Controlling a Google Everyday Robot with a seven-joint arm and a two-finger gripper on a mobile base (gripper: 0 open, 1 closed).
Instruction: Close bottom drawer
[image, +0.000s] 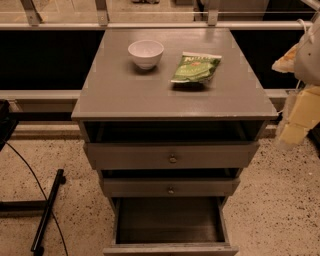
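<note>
The bottom drawer (170, 247) of the grey cabinet is pulled far out toward me. Its dark boxy interior (170, 220) is exposed and looks empty; its front face and knob are cut off by the lower frame edge. Above it, the middle drawer (170, 187) and the top drawer (172, 156), both with brass knobs, stand slightly out. My gripper (299, 107) is a pale, blurred shape at the right frame edge, level with the cabinet top and well above and to the right of the bottom drawer, touching nothing.
A white bowl (145, 53) and a green snack bag (196, 67) sit on the cabinet top (125, 95). A black stand leg (47, 210) and a cable lie on the speckled floor at left. A rail and dark glass run behind the cabinet.
</note>
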